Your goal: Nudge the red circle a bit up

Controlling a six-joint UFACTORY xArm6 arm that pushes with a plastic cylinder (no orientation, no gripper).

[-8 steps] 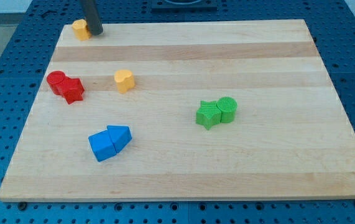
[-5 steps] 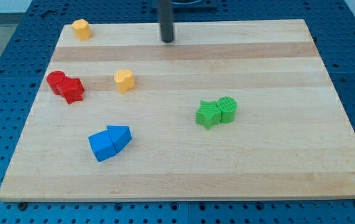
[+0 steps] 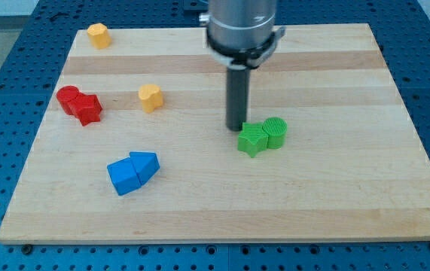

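Observation:
The red circle [image 3: 68, 98] lies at the view's left of the wooden board, touching a red star-like block [image 3: 88, 108] on its right. My tip [image 3: 236, 128] is far to the right of them, near the board's middle, just up-left of the green star [image 3: 251, 139]. A green circle [image 3: 275, 132] touches that star on its right.
A yellow block [image 3: 150, 98] sits right of the red pair. Another yellow block [image 3: 98, 35] is at the top left corner. A blue cube [image 3: 124, 176] and blue triangle [image 3: 146, 164] lie together at lower left. The board's left edge [image 3: 40, 128] is near the red circle.
My tip has moved from the top left corner beside the yellow block, across the top, down to the green star. No block has moved.

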